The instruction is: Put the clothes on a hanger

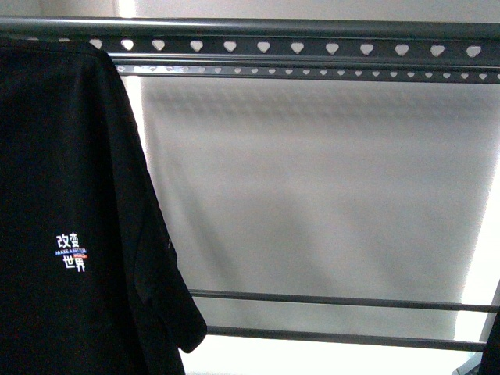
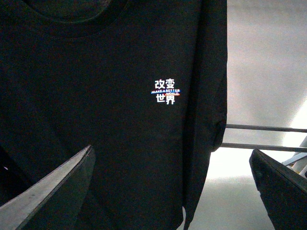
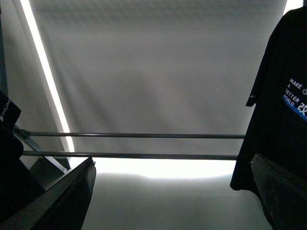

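Front view: the black T-shirt (image 1: 70, 219) hangs at the left, its shoulder just under the grey rail with heart-shaped holes (image 1: 297, 47); two thin bars (image 1: 336, 301) cross lower down, to its right. Left pincer (image 2: 171, 149) gapes wide and empty — the shirt's white chest print lies beyond it; right pincer (image 3: 172, 158) is likewise wide, gripping nothing — facing the bars.

I am looking at a black T-shirt (image 1: 70, 156) carrying white lettering underlined blue, and a grey heart-punched rail (image 1: 281, 48).
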{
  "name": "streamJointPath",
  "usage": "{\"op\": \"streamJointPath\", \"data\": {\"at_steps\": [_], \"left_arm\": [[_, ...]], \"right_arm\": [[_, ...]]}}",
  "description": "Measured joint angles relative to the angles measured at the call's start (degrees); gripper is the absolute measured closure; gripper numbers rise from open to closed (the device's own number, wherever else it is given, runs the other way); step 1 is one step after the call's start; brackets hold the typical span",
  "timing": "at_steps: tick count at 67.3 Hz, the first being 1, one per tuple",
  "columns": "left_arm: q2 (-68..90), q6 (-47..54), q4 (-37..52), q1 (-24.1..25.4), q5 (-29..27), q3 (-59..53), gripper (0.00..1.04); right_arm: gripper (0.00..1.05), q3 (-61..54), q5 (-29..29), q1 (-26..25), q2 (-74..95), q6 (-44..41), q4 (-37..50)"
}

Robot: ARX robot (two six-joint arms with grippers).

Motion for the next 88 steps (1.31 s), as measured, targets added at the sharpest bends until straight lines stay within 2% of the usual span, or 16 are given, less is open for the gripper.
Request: {"op": "streamJointPath", "data": {"at_steps": [88], "left_arm": [[0.0, 0.0, 0.0, 0.0, 0.0, 0.0, 0.07]], "right_arm": [[0.07, 0.0, 0.0, 0.0, 0.0, 0.0, 0.0]]}}
